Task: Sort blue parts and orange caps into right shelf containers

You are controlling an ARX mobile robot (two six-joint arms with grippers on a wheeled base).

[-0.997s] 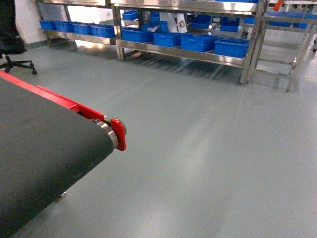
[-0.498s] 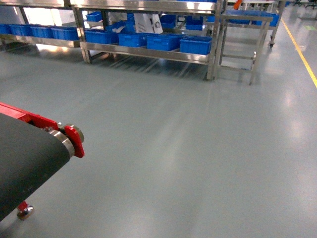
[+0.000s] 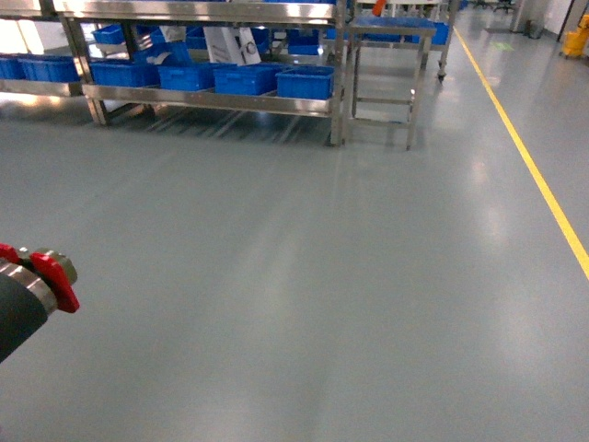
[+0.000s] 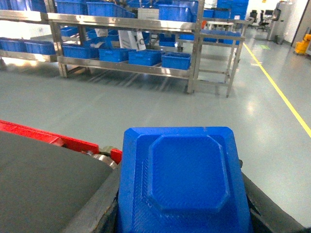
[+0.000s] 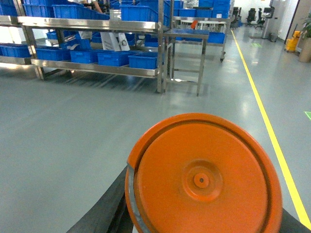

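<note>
Mid-transit: I held a blue part [image 4: 184, 182] at the left wrist and an orange cap [image 5: 204, 177] at the right, each apparently grasped, jaws themselves hidden. The containers [image 3: 304, 83] sat on the shelf [image 3: 212, 101] across the floor; next, approach.

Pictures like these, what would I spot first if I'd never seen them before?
The big orange cap fills the bottom of the right wrist view, and a chunky blue part fills the bottom of the left wrist view. Beyond them lies a wide grey floor with a yellow line on its right side. At the far end, bright blue containers sit in a row on a metal shelf.
</note>
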